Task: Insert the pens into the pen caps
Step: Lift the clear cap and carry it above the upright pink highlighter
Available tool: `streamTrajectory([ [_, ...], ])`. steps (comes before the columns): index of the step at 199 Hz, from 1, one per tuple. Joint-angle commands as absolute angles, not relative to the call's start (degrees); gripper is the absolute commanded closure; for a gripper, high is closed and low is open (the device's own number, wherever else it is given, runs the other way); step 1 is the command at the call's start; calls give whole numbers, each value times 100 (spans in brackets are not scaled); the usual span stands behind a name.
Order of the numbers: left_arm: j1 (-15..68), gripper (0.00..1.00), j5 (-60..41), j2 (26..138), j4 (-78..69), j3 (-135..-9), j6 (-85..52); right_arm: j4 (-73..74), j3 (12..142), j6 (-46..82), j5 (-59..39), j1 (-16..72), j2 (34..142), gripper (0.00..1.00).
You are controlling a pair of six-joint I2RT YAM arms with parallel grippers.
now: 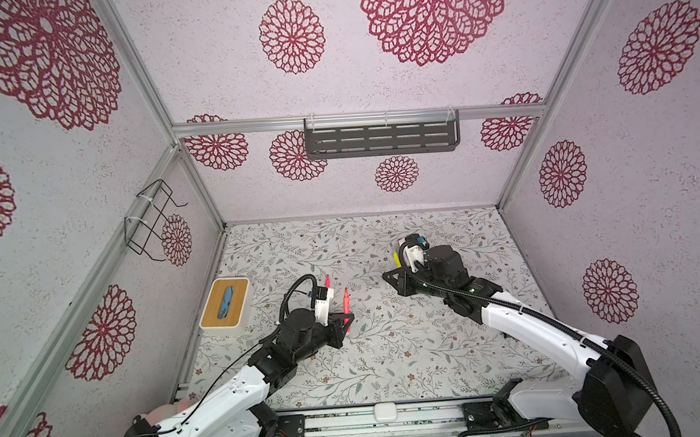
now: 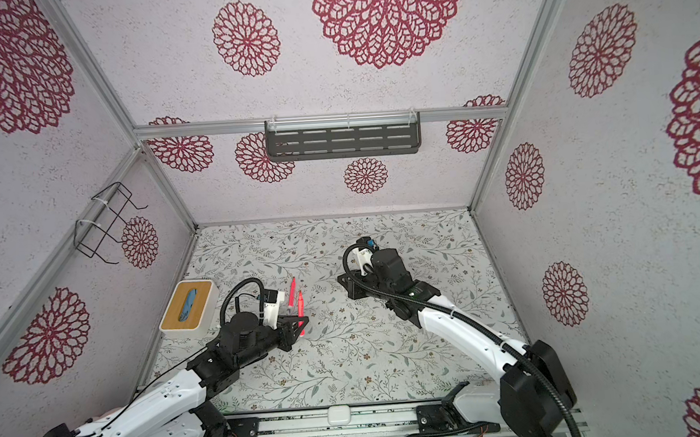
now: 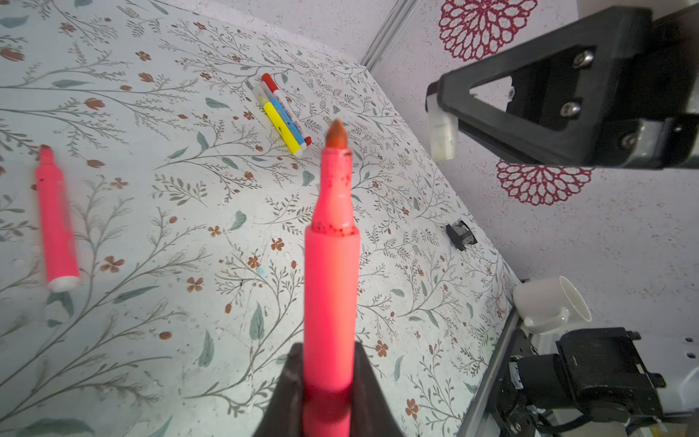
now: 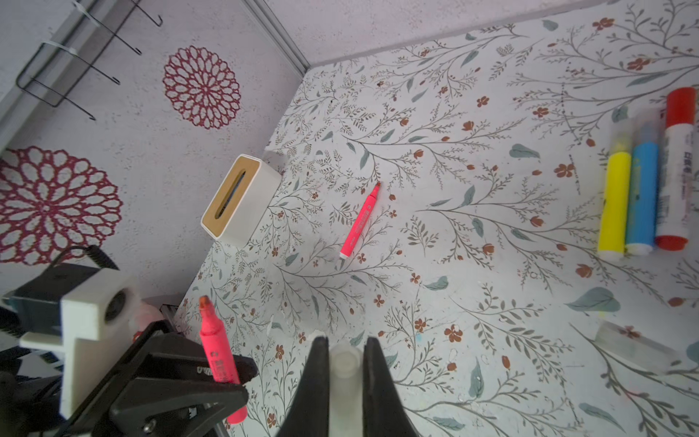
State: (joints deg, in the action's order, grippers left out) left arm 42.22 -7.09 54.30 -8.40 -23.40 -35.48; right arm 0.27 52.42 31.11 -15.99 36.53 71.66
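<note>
Looks more than halfway done. Right of centre in a top view, beside the right gripper (image 1: 387,277), 3 pens lying side by side and seemingly capped already: yellow pen (image 4: 614,196), blue pen (image 4: 643,193), white pen (image 4: 677,181). Left of centre, clamped in the left gripper (image 1: 347,317), 1 pink pen (image 3: 331,272) with bare felt tip. Pinched firmly in the right gripper, 1 clear cap (image 4: 342,393), well apart from that tip. Left to do: joining these 2, then capping the other pink pen (image 2: 291,291), uncapped on the table (image 1: 390,362), probably with the spare cap (image 4: 639,350).

Smooth pink plastic pen (image 3: 331,287); frosted translucent plastic cap (image 4: 343,374); matt wood-topped white box (image 1: 237,296), left of frame; dull metal shelf (image 1: 381,151), upper centre.
</note>
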Motion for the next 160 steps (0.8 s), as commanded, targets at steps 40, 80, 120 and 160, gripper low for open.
streamTrajectory([
  [40, 4655, 100, -642, 5914, -1811, -2369, -3772, 1789, 4758, 3727, -2116, 3630, 6618, 97],
  [80, 4862, 100, -616, 6198, -1998, -2537, -3763, 2060, 4697, 3846, -2222, 3631, 6660, 96],
  [120, 5007, 100, -604, 6453, -2127, -2693, -3758, 2358, 4639, 3981, -2350, 3730, 6843, 96],
  [160, 5088, 100, -574, 6523, -2118, -2812, -3738, 2524, 4616, 4020, -2390, 3840, 6995, 95],
])
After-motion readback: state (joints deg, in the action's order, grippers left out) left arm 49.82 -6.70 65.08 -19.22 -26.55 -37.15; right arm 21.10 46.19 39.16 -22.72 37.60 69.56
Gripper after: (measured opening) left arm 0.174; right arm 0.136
